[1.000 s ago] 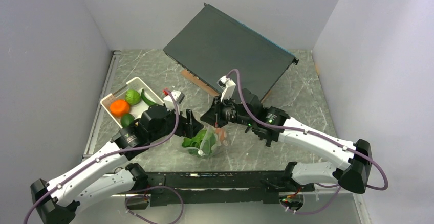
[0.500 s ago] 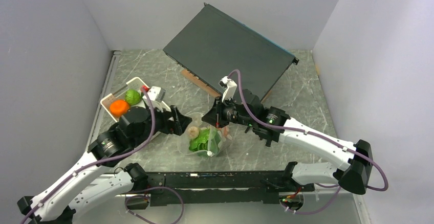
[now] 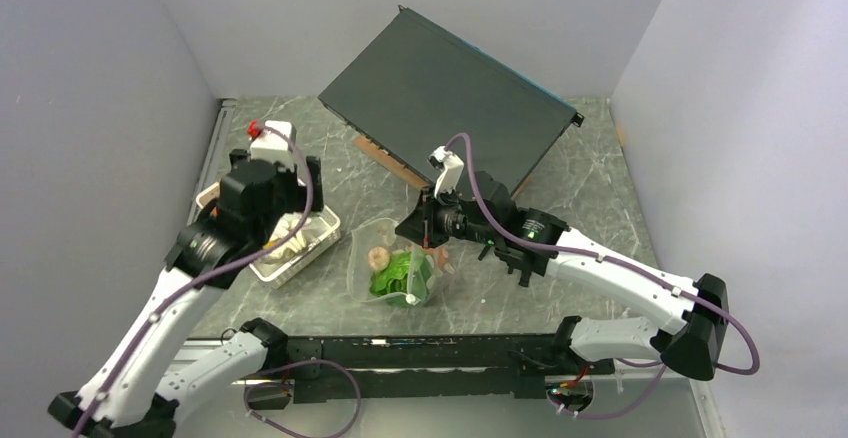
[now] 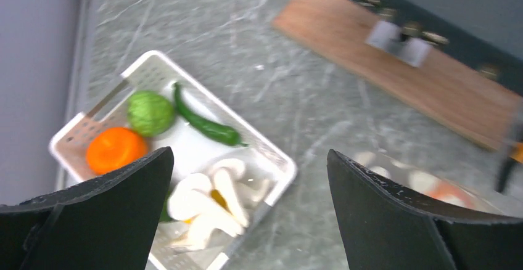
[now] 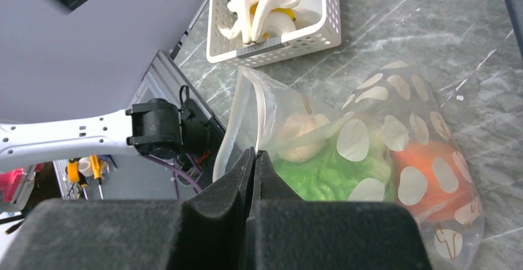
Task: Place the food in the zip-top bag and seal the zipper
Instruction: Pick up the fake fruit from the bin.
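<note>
The dotted zip-top bag [image 3: 395,273] lies at the table's middle, mouth toward the left. It holds green lettuce [image 5: 321,171], a pale mushroom [image 5: 300,137] and an orange piece [image 5: 425,171]. My right gripper [image 5: 254,156] is shut on the bag's upper mouth edge by the whitish zipper [image 5: 262,113], holding the mouth open. My left gripper [image 4: 249,177] is wide open and empty above the white basket [image 4: 280,159]. The basket holds an orange [image 4: 115,150], a round green fruit [image 4: 150,113], a slim green chili pepper [image 4: 206,125] and white mushrooms [image 4: 210,199].
A large dark flat box [image 3: 450,98] lies tilted at the back, with a wooden strip [image 4: 401,66] along its near edge. The basket [image 3: 300,253] sits near the left wall. The arm bases and rail run along the near edge.
My left gripper has pulled away from the bag's mouth and swung left and back to above the basket. A mushroom now lies inside the bag. The right gripper has held still.
</note>
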You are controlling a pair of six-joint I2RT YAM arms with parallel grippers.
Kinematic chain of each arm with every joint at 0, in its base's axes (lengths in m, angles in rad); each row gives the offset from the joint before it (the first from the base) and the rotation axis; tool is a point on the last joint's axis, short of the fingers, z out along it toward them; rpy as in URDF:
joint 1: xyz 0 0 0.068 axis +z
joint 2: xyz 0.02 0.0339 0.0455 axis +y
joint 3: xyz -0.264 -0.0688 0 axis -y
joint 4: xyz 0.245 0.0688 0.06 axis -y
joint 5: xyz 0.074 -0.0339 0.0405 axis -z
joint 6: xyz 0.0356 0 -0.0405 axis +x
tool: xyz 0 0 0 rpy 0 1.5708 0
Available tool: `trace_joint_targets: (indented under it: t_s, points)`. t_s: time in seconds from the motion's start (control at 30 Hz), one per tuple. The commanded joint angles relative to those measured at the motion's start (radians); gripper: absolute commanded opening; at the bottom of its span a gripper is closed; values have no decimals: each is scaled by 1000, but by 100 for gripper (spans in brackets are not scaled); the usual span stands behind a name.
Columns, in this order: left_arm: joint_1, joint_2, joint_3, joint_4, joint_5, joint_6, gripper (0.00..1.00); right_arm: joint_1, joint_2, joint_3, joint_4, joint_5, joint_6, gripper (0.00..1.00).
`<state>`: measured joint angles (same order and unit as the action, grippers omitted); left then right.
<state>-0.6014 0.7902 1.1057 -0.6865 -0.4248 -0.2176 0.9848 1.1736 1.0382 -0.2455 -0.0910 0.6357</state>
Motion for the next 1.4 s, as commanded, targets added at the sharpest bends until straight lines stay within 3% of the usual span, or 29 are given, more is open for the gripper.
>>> trace_joint_targets:
  t_s: [0.0, 0.13, 0.27, 0.37, 0.5, 0.8, 1.13, 1.37]
  points:
    - [211, 100, 49, 48, 68, 158, 100, -3, 1, 64, 32, -16, -3, 0]
    - [391, 160, 40, 148, 134, 187, 100, -3, 18, 82, 9, -16, -8, 0]
    - [555, 241, 11, 213, 203, 126, 100, -3, 29, 109, -12, -10, -27, 0]
    - [697, 289, -31, 242, 333, 55, 99, -3, 34, 116, -15, -10, -31, 0]
    - [814, 368, -58, 238, 423, 11, 93, -3, 37, 107, -7, -16, -31, 0]
    - [862, 518, -20, 173, 468, 14, 84, -3, 10, 58, 48, -19, -31, 0]
    - [888, 593, 12, 111, 428, 43, 60, -3, -2, 21, 100, -46, -40, 0]
    - [896, 608, 23, 111, 428, 57, 76, -3, -13, -27, 156, -56, -55, 0]
